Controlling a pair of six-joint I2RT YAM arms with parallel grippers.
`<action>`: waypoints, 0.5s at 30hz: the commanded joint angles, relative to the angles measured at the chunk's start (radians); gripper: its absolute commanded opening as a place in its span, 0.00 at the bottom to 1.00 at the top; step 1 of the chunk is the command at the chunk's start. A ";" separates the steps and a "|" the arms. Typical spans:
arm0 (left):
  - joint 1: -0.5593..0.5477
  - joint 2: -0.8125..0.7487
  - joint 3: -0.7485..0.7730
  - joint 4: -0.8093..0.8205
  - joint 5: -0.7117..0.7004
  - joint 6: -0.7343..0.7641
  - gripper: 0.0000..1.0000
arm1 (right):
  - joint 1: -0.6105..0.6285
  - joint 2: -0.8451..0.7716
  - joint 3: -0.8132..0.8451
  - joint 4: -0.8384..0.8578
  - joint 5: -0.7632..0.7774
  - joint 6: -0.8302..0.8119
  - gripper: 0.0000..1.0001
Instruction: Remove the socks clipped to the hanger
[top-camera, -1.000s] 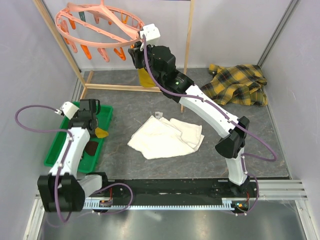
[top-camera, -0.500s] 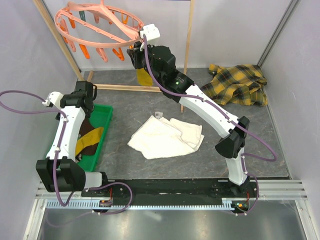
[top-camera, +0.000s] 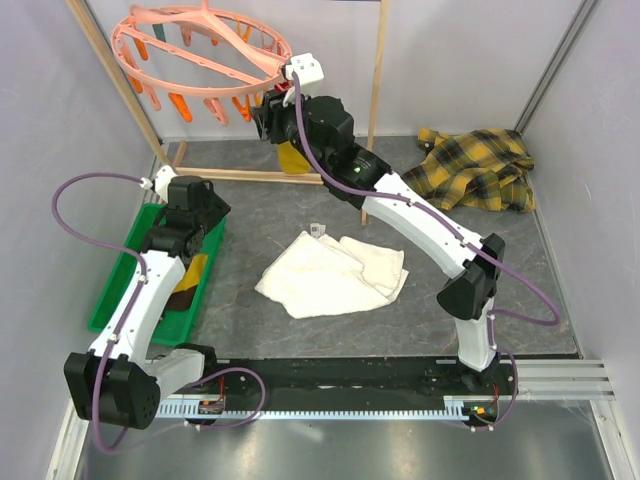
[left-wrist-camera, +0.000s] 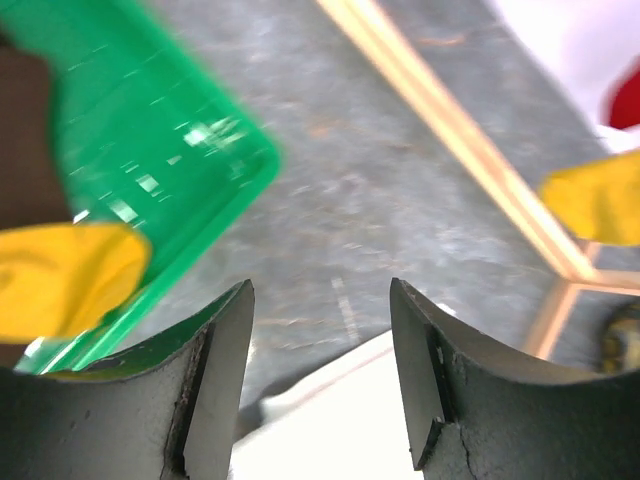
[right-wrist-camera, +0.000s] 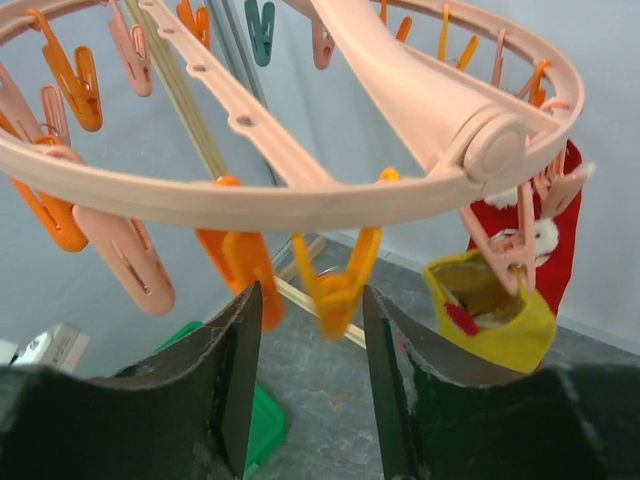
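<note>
The pink ring hanger (top-camera: 200, 50) hangs at the back left, with many pink and orange clips. In the right wrist view a mustard yellow sock (right-wrist-camera: 495, 310) and a red sock (right-wrist-camera: 555, 220) hang clipped to the hanger (right-wrist-camera: 300, 200). My right gripper (right-wrist-camera: 310, 320) is open just under the ring, with an orange clip (right-wrist-camera: 340, 285) between its fingers; the top view shows it (top-camera: 262, 108) at the ring's right edge. My left gripper (left-wrist-camera: 320, 330) is open and empty by the green tray's far right corner (top-camera: 213, 212). A yellow sock (top-camera: 200, 268) and a dark brown sock (top-camera: 182, 298) lie in the tray.
The green tray (top-camera: 115, 295) sits at the left. A white towel (top-camera: 335, 272) lies mid-table, and a yellow-black plaid shirt (top-camera: 480, 168) at the back right. The wooden rack's floor bar (top-camera: 240, 176) and posts (top-camera: 377, 80) stand behind.
My left gripper let the yellow sock go into the tray, rose, and swung right toward the tray's far corner. My right gripper stayed at the hanger, which shifted slightly.
</note>
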 joint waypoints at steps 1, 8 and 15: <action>0.000 0.008 -0.003 0.146 0.046 0.003 0.63 | 0.003 -0.112 -0.084 0.050 0.001 0.008 0.55; -0.001 -0.019 -0.051 0.167 0.064 0.033 0.64 | 0.000 -0.234 -0.254 0.096 -0.036 -0.021 0.74; -0.001 -0.071 -0.101 0.321 0.250 0.256 0.64 | -0.009 -0.381 -0.509 0.188 0.018 -0.064 0.95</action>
